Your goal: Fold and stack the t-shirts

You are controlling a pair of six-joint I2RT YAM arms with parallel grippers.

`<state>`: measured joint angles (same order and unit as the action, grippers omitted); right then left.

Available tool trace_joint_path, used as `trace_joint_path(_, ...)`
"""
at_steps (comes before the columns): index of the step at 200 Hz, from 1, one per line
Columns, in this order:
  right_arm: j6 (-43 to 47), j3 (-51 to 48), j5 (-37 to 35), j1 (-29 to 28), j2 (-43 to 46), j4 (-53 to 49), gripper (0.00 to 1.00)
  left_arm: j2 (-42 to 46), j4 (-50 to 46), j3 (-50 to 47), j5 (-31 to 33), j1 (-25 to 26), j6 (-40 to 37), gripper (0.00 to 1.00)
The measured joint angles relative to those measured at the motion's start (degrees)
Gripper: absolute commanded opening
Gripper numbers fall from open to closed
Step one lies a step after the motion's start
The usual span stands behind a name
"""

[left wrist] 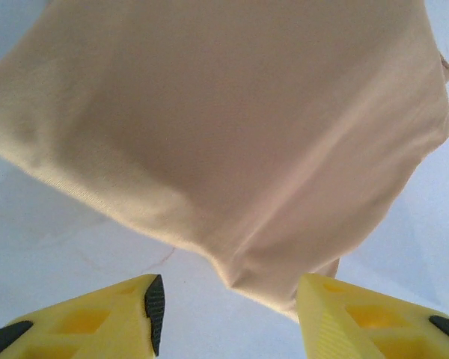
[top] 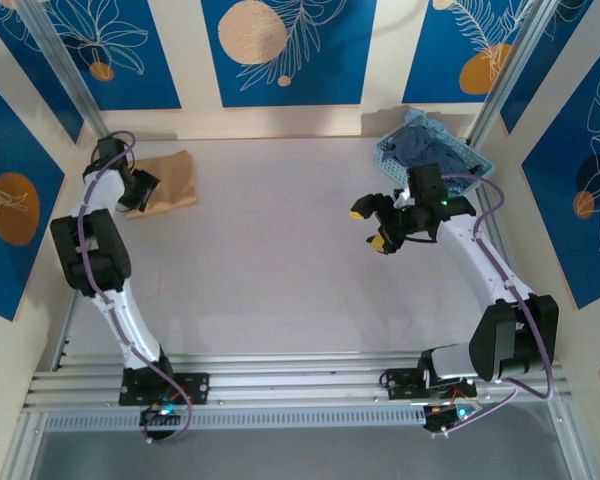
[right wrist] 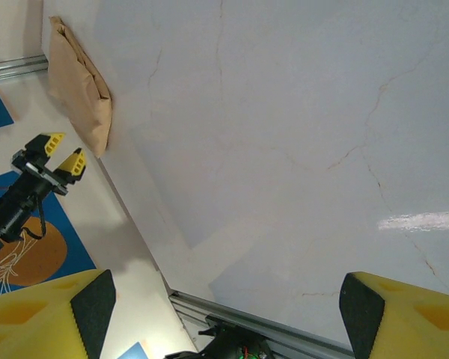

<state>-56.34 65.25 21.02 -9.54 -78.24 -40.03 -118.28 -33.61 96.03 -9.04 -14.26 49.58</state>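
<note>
Tan tee [top: 170,180] lay folded far from the basket [top: 384,153], blue tee [top: 435,150] sat unfolded inside; my left gripper [left wrist: 228,299] and right gripper [top: 368,227] gaped empty.

**Tan, Slate-Blue and Yellow on a Pale Worktop**

The folded tan-orange cloth t-shirt [top: 170,180] shows a plain, even tan face. The crumpled slate-blue cloth t-shirt [top: 432,148] is darker than the light blue plastic lattice basket [top: 385,152] around it. The smooth worktop [top: 280,260] is pale grey-white with faint hairline veins. The left tool [left wrist: 228,307] and right tool [right wrist: 224,307] have yellow fingers [left wrist: 97,321] with black pads [left wrist: 156,303], on white arms [top: 130,320] with black joints. The wall panels [top: 280,50] are deep blue with white line-drawn leaves and orange and peach discs, framed in cream.
</note>
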Motion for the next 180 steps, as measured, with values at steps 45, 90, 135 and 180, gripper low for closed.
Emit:
trace_joint_path(45,-0.02,-0.02,-0.02,0.0,0.0,0.15,0.81,-3.76,-0.48,-0.11,-0.66,-0.63,0.9,0.51)
trace_joint_path(90,-0.04,-0.02,0.0,0.0,-0.04,0.24,0.81,-5.73,-2.25,0.24,-0.44,-3.98,-1.57,0.52)
trace_joint_path(135,-0.07,-0.02,0.0,-0.37,-1.86,0.87,0.81,-9.97,-5.92,7.04,0.37,-6.14,-6.8,0.52)
trace_joint_path(180,-0.04,0.0,0.0,-1.27,-2.91,1.05,0.8,-11.69,-8.41,12.79,0.52,-6.51,-10.36,0.48)
